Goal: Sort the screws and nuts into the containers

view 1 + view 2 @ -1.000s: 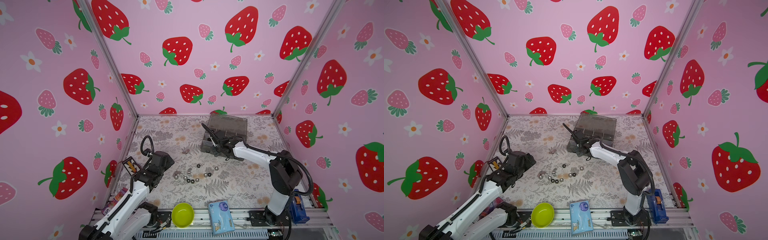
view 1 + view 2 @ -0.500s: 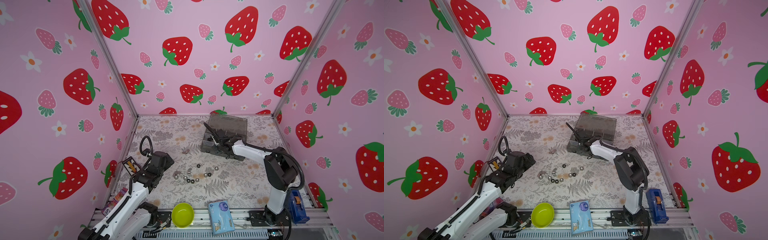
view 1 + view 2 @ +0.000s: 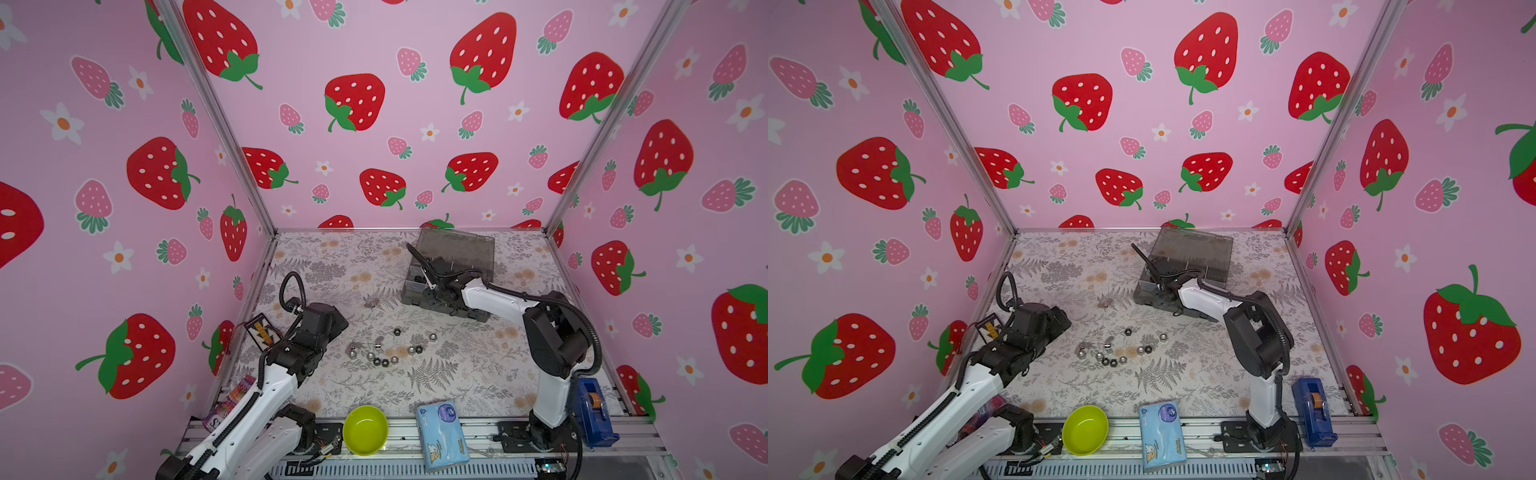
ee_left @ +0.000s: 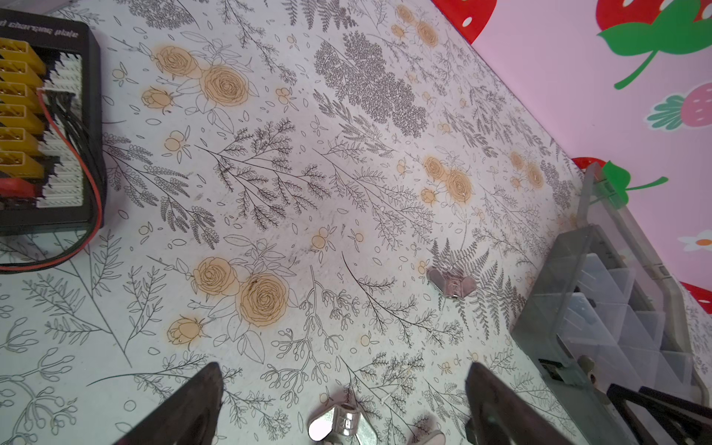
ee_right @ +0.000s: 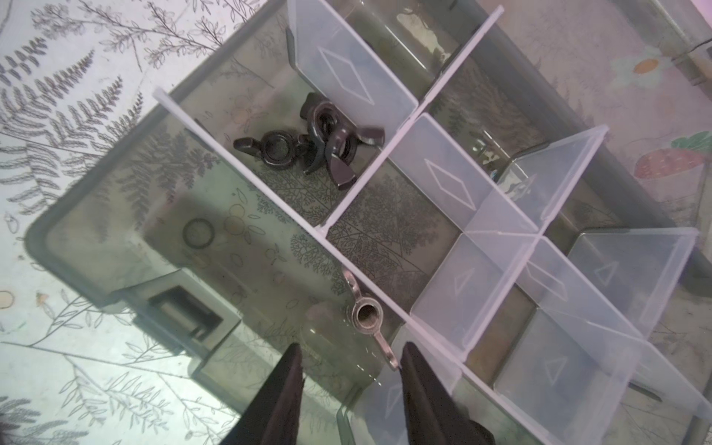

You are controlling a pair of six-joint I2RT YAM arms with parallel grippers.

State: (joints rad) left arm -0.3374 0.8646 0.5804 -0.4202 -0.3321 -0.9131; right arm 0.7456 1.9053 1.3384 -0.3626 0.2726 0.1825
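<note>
Wing nut [image 4: 339,424] lies on the surface below the wide-open, empty left hand [image 4: 343,366], between its fingers [image 4: 185,408]; right hand [image 5: 352,348], partly open and empty, hangs over the organizer box [image 3: 461,253].

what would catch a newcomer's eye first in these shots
The loud pink strawberry walls enclosing the table hit first. Next comes the right gripper, poised with jaws apart over the grey organizer box at the back, a silver wing nut lying in the compartment under its fingertips. Then the scatter of small nuts mid-table.
</note>
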